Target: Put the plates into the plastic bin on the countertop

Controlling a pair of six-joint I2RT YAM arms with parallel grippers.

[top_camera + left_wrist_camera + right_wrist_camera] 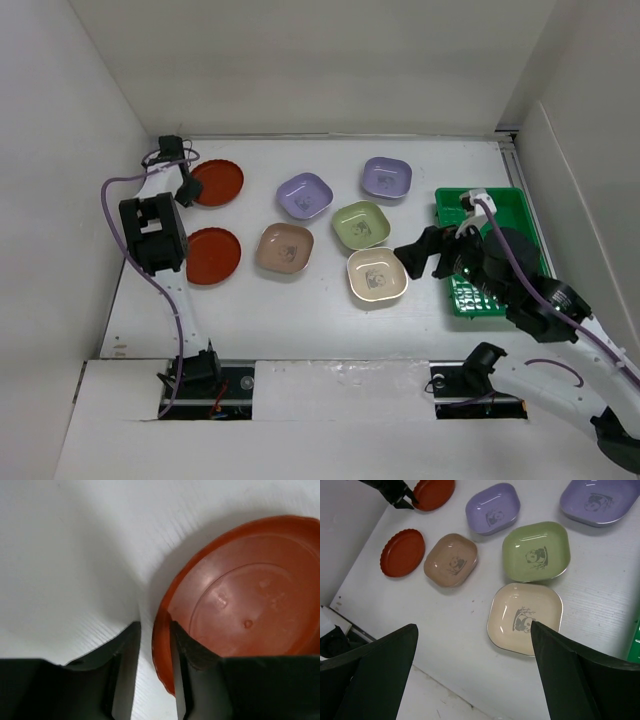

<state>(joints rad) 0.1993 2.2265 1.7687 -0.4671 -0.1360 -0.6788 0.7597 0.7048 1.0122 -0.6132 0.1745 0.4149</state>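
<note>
My left gripper (185,190) straddles the left rim of the far red-orange plate (220,183). In the left wrist view its jaws (155,625) are narrow around that rim (161,645), one finger inside the plate and one on the countertop, with a thin gap showing. The second red-orange plate (212,256) lies nearer. Two lavender dishes (304,196) (386,177), the green dish (361,224), the pinkish-tan dish (285,248) and the cream dish (377,277) lie mid-counter. My right gripper (420,255) (474,630) is wide open and empty above the cream dish. The green bin (500,205) holds no plates in its visible part.
The right arm (520,285) hangs over the bin and hides much of its floor. White walls bound the countertop (300,320) at the left, back and right. A raised white ledge (330,375) runs along the near edge.
</note>
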